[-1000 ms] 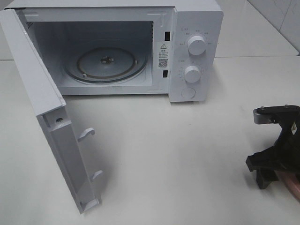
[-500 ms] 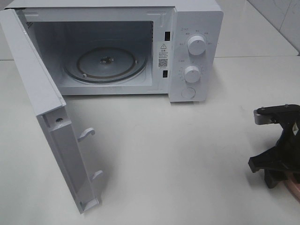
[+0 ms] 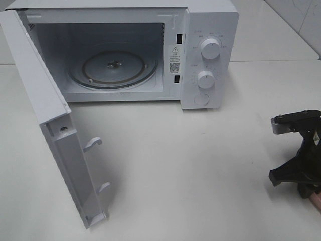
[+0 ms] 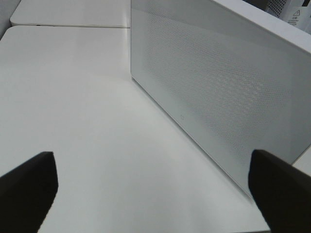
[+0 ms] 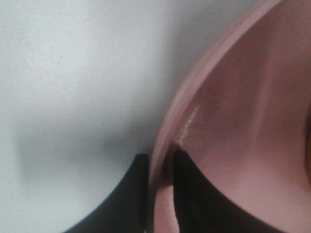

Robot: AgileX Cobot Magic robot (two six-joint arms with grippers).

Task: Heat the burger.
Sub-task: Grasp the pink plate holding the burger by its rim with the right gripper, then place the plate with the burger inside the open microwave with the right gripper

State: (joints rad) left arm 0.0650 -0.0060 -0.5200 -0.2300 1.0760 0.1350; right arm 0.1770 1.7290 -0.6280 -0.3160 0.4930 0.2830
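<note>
The pink plate point(image 5: 243, 121) fills the right wrist view, and my right gripper point(image 5: 160, 160) pinches its rim, one black finger outside and one inside. From the high camera that gripper point(image 3: 306, 188) sits low at the table's right edge, with only a sliver of the plate point(image 3: 317, 201) showing beside it. A sliver of the burger shows at the right edge of the right wrist view. My left gripper point(image 4: 153, 194) stands wide open over bare table, holding nothing; the high camera does not show it. The white microwave point(image 3: 200, 50) stands at the back with its door point(image 3: 55, 125) swung open and its glass turntable point(image 3: 113, 68) bare.
The open door juts forward over the left part of the table. A perforated white panel of the microwave point(image 4: 218, 82) stands close beside the left gripper. Two knobs point(image 3: 209, 48) sit on the microwave's right panel.
My right gripper has closed from wide open onto the plate's rim and shifted slightly right and down. The left gripper and the microwave have not moved.
</note>
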